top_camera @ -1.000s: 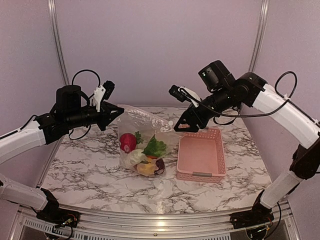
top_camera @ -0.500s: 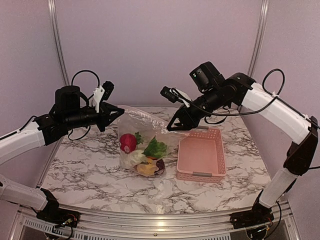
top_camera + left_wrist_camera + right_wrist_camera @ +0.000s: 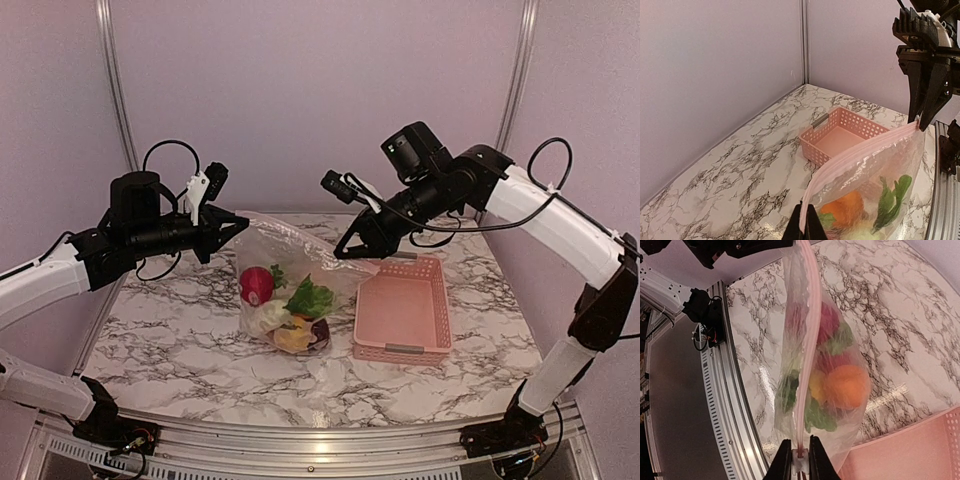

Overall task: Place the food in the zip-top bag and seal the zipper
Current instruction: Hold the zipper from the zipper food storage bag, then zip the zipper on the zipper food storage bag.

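I see bag [image 3: 292,262] slung between arms, food [image 3: 288,312] sagging low near worktop [image 3: 170,325], beside basket [image 3: 402,312]. Left fingers [image 3: 813,228] clenched on one zipper [image 3: 860,149] end, right fingers [image 3: 783,461] on other. I judge film limp and slippery, load light, so I grip stiffer strip only.

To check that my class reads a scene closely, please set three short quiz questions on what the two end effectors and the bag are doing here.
1. True or false: the pink basket holds no food.
2. The right end effector pinches: A the basket's rim; B one end of the zipper; C a red ball.
3. What does the left end effector hold up?
Key: 1 true. 2 B. 3 The zip-top bag, by its zipper's other end.
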